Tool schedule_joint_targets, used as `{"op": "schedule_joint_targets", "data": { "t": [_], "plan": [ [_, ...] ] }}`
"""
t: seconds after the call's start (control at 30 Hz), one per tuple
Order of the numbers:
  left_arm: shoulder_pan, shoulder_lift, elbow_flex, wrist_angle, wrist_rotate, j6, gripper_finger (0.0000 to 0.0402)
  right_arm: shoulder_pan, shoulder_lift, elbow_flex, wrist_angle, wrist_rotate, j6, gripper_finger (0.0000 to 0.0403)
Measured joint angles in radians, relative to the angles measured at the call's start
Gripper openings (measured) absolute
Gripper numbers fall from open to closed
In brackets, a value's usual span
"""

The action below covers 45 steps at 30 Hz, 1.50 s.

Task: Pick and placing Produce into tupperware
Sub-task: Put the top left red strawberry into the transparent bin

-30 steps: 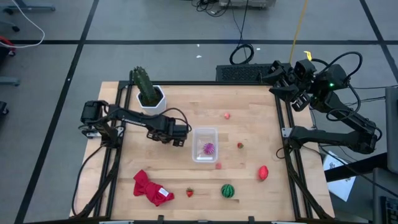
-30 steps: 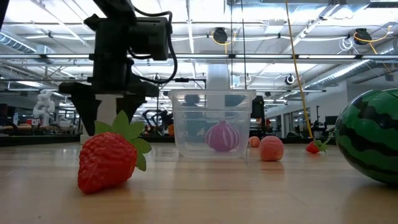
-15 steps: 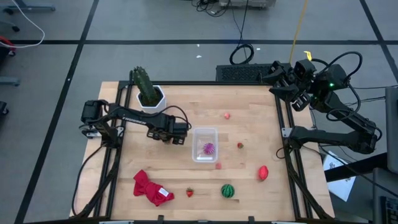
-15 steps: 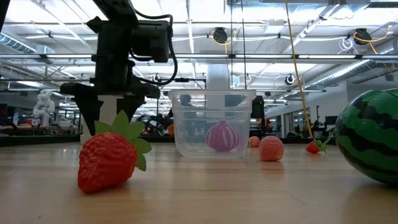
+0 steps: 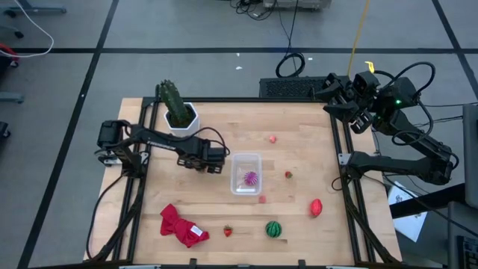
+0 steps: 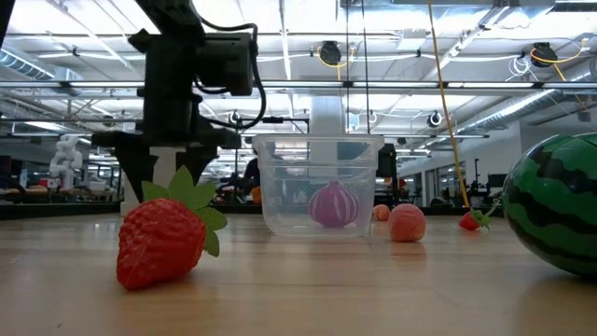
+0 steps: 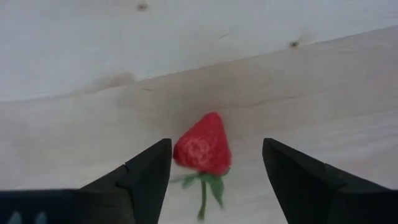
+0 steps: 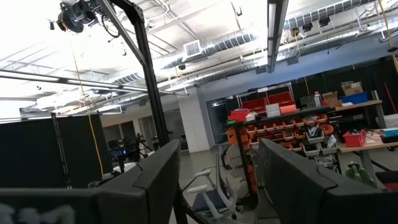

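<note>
The tupperware (image 5: pixel 246 173) is a clear tub near the table's middle, with the purple striped ball (image 5: pixel 250 178) inside it (image 6: pixel 332 204). My left gripper (image 5: pixel 217 162) hangs open just left of the tub, fingers pointing down. In the left wrist view a small red strawberry (image 7: pixel 202 144) lies on the wood between its fingers (image 7: pixel 211 180); whether one finger touches it does not show. Loose on the table are another strawberry (image 5: pixel 228 231), the watermelon ball (image 5: pixel 274 229) and several small red pieces (image 5: pixel 316 207). My right gripper (image 8: pixel 217 180) is open, up past the far right corner.
A cactus in a white pot (image 5: pixel 179 110) stands at the far left, behind my left arm. A red cloth (image 5: pixel 180 226) lies at the near left. In the low view the near strawberry (image 6: pixel 163 241) and the watermelon ball (image 6: pixel 558 203) loom in front.
</note>
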Motion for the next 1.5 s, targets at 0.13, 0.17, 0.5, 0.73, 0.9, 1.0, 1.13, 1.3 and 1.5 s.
{"op": "schedule_joint_targets", "data": {
  "t": [0.13,0.17,0.5,0.73,0.9,1.0,1.13,1.3,1.5],
  "plan": [
    [-0.007,0.000,-0.063,0.112,0.047,-0.013,0.0247,0.000,0.000,0.000,0.000,0.000,0.000,0.0210],
    [-0.008,-0.001,-0.073,0.123,0.047,-0.020,0.0246,0.000,0.000,0.000,0.000,0.000,-0.001,0.0210],
    [-0.007,-0.003,-0.082,0.118,0.046,-0.043,0.0244,0.000,0.001,0.000,0.000,0.001,-0.027,0.0210],
    [-0.006,-0.003,-0.083,0.120,0.040,-0.045,0.0222,0.000,0.009,0.000,0.000,0.001,-0.027,0.0210],
    [-0.006,-0.002,-0.084,0.123,0.037,-0.046,0.0199,0.000,0.021,0.000,0.000,0.002,-0.027,0.0210],
    [-0.006,-0.002,-0.084,0.123,0.036,-0.052,0.0187,0.000,0.027,0.000,0.000,0.002,-0.027,0.0210],
    [-0.006,-0.002,-0.084,0.123,0.032,-0.060,0.0176,0.000,0.033,0.000,0.000,0.002,-0.027,0.0210],
    [-0.007,0.001,-0.066,0.112,0.022,-0.059,0.0164,0.000,0.033,0.000,0.000,0.002,-0.027,0.0210],
    [-0.006,0.003,-0.027,0.131,-0.002,-0.032,0.0166,0.000,0.033,0.000,0.000,0.002,-0.026,0.0210]
  ]
}}
